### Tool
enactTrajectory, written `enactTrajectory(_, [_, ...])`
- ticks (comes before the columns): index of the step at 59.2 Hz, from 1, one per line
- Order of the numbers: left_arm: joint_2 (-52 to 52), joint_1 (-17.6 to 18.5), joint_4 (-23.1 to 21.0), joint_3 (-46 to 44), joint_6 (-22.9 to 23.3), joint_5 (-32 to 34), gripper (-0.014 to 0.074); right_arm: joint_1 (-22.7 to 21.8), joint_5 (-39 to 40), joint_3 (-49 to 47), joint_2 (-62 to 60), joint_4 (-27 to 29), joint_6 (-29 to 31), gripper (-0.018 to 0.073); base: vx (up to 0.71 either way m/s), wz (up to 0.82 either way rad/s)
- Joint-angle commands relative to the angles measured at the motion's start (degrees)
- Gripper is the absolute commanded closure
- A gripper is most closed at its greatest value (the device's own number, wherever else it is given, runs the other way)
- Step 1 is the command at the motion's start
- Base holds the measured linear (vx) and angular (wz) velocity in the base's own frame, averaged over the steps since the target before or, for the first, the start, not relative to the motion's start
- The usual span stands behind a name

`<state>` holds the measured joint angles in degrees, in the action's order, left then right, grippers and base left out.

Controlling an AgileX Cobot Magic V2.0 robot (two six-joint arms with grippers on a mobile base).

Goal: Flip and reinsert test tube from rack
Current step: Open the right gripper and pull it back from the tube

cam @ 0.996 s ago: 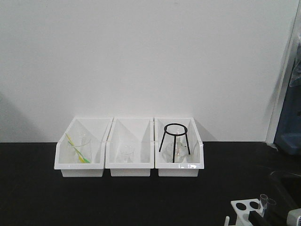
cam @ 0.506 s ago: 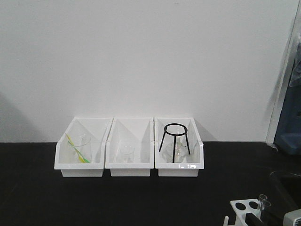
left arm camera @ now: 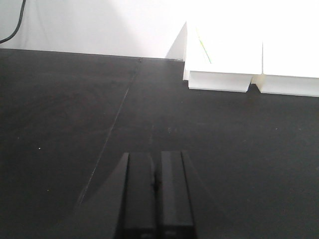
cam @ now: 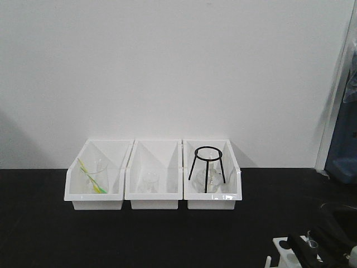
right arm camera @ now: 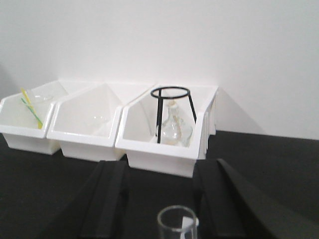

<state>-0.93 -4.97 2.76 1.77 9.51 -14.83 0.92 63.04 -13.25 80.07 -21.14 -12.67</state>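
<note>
Right, here's what you've got:
Test tube: the test tube point(right arm camera: 177, 222) stands upright w/ its round open rim up, at the bottom edge of the right wrist view. In the front view it point(cam: 310, 246) is at the rack's far right end; lower part is out of frame.
Rack: the rack point(cam: 281, 247) sits bottom right on the black table point(cam: 139, 234); only its top w/ a dark hole shows, rest cut off.
Right gripper: your right gripper point(right arm camera: 162, 199) has its black fingers point(right arm camera: 107, 196) spread wide, one each side of the tube rim, not touching it.
Left gripper: your left gripper point(left arm camera: 156, 186) has both fingers pressed together, nothing btwn them, low over bare table.
Bins: three white bins point(cam: 153, 181) in a row by the wall, well apart from the rack.
Right bin: black ring tripod point(right arm camera: 172, 112) over a clear flask point(right arm camera: 172, 130).
Left bin: yellow-green sticks point(cam: 92, 177) & clear glassware.
Middle bin: small clear glass point(cam: 150, 183).
</note>
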Motion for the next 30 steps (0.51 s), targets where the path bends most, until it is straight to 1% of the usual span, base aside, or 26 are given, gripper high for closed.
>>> enactTrajectory(1, [-0.7,0.4,-0.3,0.1,0.0,4.5,0.0603,-0.4,5.3,-1.4,-4.0,0.5,0.3,0.0172,0.00,0.00])
enactTrajectory(9, [-0.7,0.4,-0.3,0.1,0.0,4.5,0.0603,-0.4,2.4,-1.4,-10.2,1.0,-0.5,0.0172,0.00,0.00])
enactTrajectory(15, [-0.7,0.4,-0.3,0.1,0.0,4.5,0.0603,-0.4,-3.5,-2.0,-15.5,1.1,-0.6,0.0174,0.00,0.00])
enactTrajectory(19, [-0.7,0.4,-0.3,0.1,0.0,4.5,0.0603,-0.4,-9.3,-3.0,-19.7,1.0,-0.9,0.0175,0.00,0.00])
enactTrajectory(24, [-0.7,0.4,-0.3,0.1,0.0,4.5,0.0603,-0.4,-18.6,-5.3,-25.8,0.7,-4.1,0.0195,0.00,0.00])
enactTrajectory(30, [-0.7,0.4,-0.3,0.1,0.0,4.5,0.0603,-0.4,-32.7,-9.0,-32.2,-1.2,-8.5,0.0265,0.00,0.00])
